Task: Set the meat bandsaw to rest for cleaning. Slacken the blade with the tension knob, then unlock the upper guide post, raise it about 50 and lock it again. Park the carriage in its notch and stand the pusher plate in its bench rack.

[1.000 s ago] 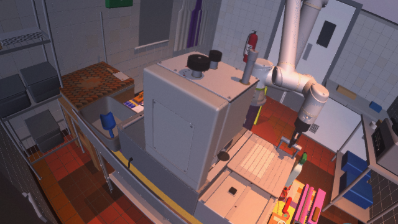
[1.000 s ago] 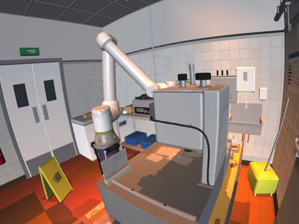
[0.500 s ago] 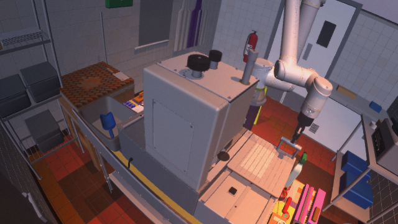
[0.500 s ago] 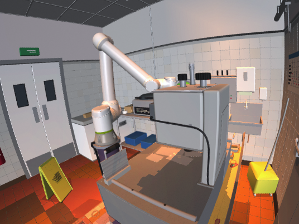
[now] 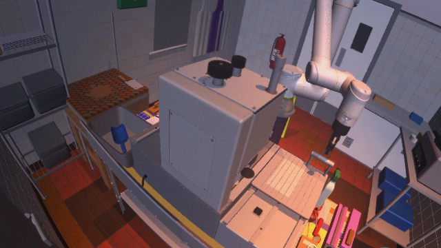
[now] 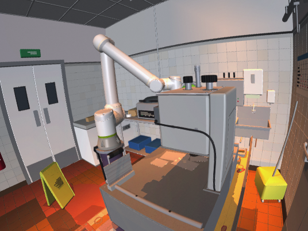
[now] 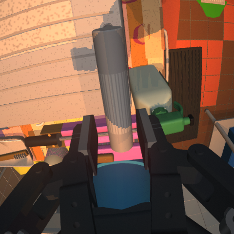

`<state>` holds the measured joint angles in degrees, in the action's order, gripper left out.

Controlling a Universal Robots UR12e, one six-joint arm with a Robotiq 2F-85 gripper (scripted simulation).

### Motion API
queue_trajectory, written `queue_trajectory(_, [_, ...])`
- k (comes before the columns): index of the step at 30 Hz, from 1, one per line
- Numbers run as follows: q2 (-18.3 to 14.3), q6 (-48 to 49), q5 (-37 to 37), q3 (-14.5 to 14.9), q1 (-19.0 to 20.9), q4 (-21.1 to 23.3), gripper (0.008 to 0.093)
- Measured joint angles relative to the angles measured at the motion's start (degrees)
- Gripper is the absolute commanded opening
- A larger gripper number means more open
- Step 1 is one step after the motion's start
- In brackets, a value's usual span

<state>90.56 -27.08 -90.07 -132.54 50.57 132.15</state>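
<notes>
The carriage handle (image 7: 113,85), a grey bar, runs just beneath my gripper (image 7: 117,140) at the outer end of the ribbed sliding carriage (image 5: 289,179). My gripper (image 5: 329,148) hangs above it, partly open and empty. The pusher plate (image 6: 118,170) stands upright at the carriage's end. On top of the saw housing (image 5: 210,127) stand the black tension knob (image 5: 219,70), a second black knob (image 5: 238,63) and the grey guide post (image 5: 277,74).
The table's outer edge lies right under the handle. Below it a green-capped spray bottle (image 7: 156,97) and a pink rack (image 5: 342,225) sit on a lower bench. Blue bins (image 5: 396,199) sit on a shelf at the right.
</notes>
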Motion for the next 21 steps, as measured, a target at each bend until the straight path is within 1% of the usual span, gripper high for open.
queue_trajectory(3, [0.0, 0.0, 0.0, 0.0, 0.0, 0.0, 0.0384])
queue_trajectory(21, [0.0, 0.0, 0.0, 0.0, 0.0, -0.1, 0.0744])
